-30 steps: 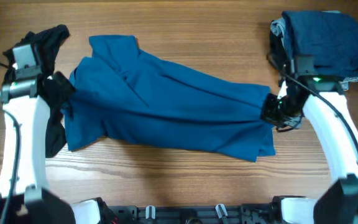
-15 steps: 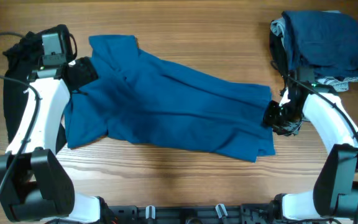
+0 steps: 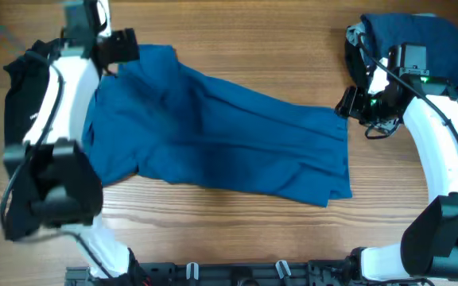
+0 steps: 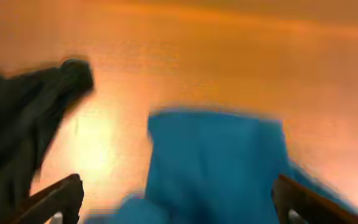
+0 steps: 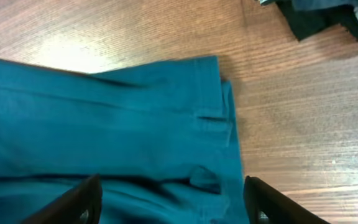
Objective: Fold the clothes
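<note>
Nearest the arms' bases, a strip of bare wooden desk (image 3: pixel 237 238) ran along the front. Just beyond it the teal garment (image 3: pixel 213 135) lay spread and rumpled across the middle, slanting from the far left down to the near right, where its hem ended in a corner. At that right-hand edge the right tool (image 3: pixel 348 103) hovered by the far corner of the hem, its fingers (image 5: pixel 82 199) spread apart with nothing between them, the cloth lying below. On the left a black garment (image 3: pixel 22 95) lay bunched just beside the teal one, partly hidden by the left arm. Farther back, the left tool (image 3: pixel 126 46) hung at the teal garment's far left corner. Its wrist view was blurred, yet its fingers (image 4: pixel 58 196) stood wide apart and empty. At the far right corner sat a heap of dark blue cloth (image 3: pixel 416 40).
</note>
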Controlling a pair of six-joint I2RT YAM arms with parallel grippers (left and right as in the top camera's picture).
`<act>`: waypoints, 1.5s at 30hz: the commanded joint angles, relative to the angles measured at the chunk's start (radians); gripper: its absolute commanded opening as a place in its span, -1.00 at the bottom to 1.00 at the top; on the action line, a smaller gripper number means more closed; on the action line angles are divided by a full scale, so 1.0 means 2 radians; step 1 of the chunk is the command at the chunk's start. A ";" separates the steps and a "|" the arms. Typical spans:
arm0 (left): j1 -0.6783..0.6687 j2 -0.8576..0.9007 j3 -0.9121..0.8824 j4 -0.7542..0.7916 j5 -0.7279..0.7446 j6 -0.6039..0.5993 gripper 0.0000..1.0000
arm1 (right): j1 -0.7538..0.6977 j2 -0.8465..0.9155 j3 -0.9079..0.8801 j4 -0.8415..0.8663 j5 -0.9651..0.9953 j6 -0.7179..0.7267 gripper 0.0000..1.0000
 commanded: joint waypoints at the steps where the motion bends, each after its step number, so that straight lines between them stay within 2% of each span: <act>1: -0.020 0.088 0.120 -0.011 -0.021 0.032 0.92 | 0.001 0.001 0.006 -0.012 -0.010 -0.012 0.47; 3: -0.029 0.111 0.130 -0.004 -0.033 0.053 0.91 | 0.001 0.001 0.005 -0.015 -0.010 -0.012 0.47; 6: -0.029 0.152 0.130 -0.014 -0.060 0.053 0.90 | 0.001 0.001 0.005 -0.019 -0.010 -0.019 0.46; 10: -0.005 0.188 0.130 -0.031 -0.056 -0.012 0.87 | 0.001 0.001 0.005 -0.019 -0.010 -0.022 0.47; 16: 0.007 0.198 0.130 -0.008 -0.044 -0.015 0.85 | 0.003 0.003 -0.038 0.013 -0.010 -0.021 0.46; 19: 0.006 0.219 0.130 0.000 -0.018 -0.015 0.63 | 0.003 0.003 -0.045 0.017 -0.010 -0.022 0.44; 21: 0.007 0.226 0.130 0.000 -0.018 -0.015 0.23 | 0.003 0.003 -0.045 0.018 -0.010 -0.021 0.43; 22: 0.007 0.226 0.130 0.002 -0.018 -0.015 -0.08 | 0.003 0.003 -0.045 0.018 -0.010 -0.020 0.42; 23: 0.006 0.226 0.130 0.008 -0.015 -0.015 -0.31 | 0.003 0.003 -0.045 0.019 -0.010 -0.020 0.40; 24: 0.006 0.226 0.130 0.013 -0.012 -0.015 -0.44 | 0.003 0.003 -0.045 0.019 -0.010 -0.019 0.40; 26: 0.006 0.224 0.130 0.019 -0.011 -0.015 -0.92 | 0.003 0.003 -0.045 0.023 -0.010 -0.018 0.37; 30: 0.007 0.158 0.130 0.007 -0.013 -0.015 -0.92 | 0.003 0.003 -0.045 0.053 -0.010 -0.008 0.09; 34: 0.007 0.061 0.130 -0.008 -0.013 -0.015 -0.92 | 0.003 0.007 -0.045 0.082 -0.010 -0.012 -0.08; 37: 0.007 0.029 0.130 -0.021 -0.013 -0.015 -0.92 | 0.003 0.055 -0.045 0.093 -0.010 -0.023 -0.09; 41: 0.007 0.028 0.130 -0.050 -0.013 -0.013 -0.92 | 0.011 0.131 -0.045 0.094 -0.014 -0.021 -0.09; 45: 0.007 0.028 0.130 -0.068 -0.015 -0.013 -0.92 | 0.031 0.174 -0.045 0.145 -0.014 0.000 -0.08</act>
